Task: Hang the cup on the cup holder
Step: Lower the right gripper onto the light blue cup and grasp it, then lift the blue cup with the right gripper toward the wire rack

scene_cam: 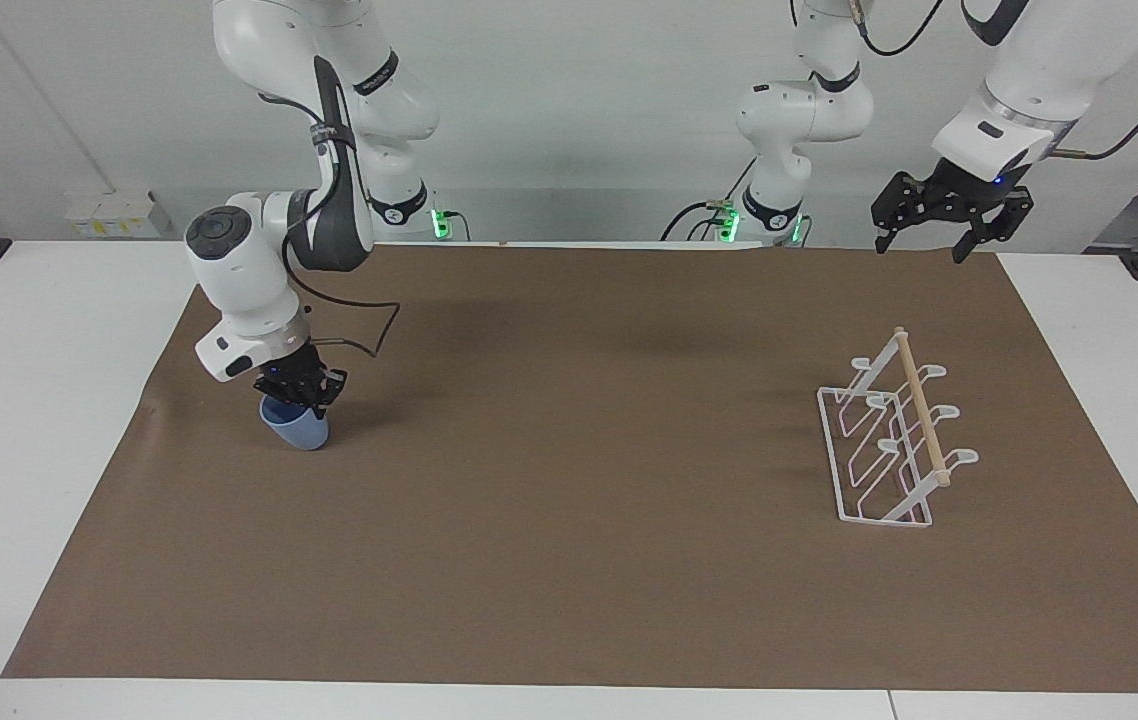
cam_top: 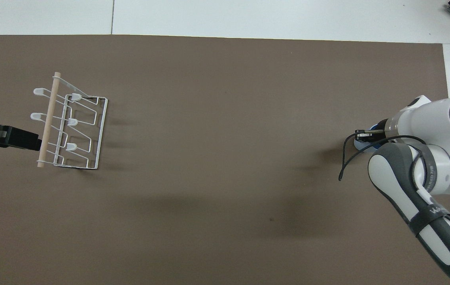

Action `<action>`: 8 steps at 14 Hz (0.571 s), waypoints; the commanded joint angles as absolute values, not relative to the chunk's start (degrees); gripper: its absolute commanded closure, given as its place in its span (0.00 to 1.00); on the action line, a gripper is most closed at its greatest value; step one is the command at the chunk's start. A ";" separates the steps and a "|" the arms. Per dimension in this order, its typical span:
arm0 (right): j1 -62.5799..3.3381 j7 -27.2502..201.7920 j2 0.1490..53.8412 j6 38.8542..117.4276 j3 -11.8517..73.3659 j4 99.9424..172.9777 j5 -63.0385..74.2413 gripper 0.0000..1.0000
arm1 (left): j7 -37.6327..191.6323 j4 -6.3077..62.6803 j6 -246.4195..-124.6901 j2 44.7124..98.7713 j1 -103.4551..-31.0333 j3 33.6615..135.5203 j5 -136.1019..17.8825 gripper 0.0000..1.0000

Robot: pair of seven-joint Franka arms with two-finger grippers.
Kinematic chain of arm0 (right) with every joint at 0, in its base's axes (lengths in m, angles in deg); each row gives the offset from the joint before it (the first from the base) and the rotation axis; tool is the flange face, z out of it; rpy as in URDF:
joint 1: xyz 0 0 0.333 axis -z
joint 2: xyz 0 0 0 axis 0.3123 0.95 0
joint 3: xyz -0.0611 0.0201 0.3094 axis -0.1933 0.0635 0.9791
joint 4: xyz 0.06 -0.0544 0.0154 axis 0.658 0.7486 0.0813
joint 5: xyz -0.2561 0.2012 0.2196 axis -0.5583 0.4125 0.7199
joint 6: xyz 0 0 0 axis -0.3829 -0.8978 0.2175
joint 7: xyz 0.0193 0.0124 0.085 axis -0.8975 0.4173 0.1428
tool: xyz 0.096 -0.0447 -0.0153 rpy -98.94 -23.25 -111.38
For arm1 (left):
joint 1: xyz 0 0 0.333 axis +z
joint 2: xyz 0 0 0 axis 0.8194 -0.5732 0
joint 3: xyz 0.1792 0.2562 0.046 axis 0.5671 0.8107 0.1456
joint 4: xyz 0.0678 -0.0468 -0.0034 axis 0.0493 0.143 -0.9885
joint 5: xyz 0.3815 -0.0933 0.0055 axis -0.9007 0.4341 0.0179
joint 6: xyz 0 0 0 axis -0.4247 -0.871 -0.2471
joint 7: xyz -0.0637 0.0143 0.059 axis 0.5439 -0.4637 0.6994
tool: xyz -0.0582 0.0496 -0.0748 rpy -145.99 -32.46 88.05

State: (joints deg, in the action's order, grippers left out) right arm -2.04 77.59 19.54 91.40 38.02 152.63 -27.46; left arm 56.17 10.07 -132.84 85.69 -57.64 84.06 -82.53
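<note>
Brown mat covers the worktop. Small light-blue plastic cup (scene_cam: 295, 427), near the right arm's end, looks light, stiff and a bit slippery, so the rim's the spot. Right pincer (scene_cam: 301, 392) is clamped on that rim from above. Left pincer (scene_cam: 951, 217) waits open, above the white wire cup holder (scene_cam: 884, 440).

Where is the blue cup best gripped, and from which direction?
By its rim, from above. The cup stands mouth-up and slightly tilted on the brown mat, and it has no handle, so the open lip is probably the easiest hold. The right gripper is shut on that rim, come down from overhead. The left gripper waits, open, above the mat's edge.
</note>
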 commanded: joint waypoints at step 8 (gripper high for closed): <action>-5.45 76.99 18.42 60.74 39.03 119.30 -26.13 1.00 | 56.46 11.89 -132.87 87.43 -57.75 84.19 -83.28 0.00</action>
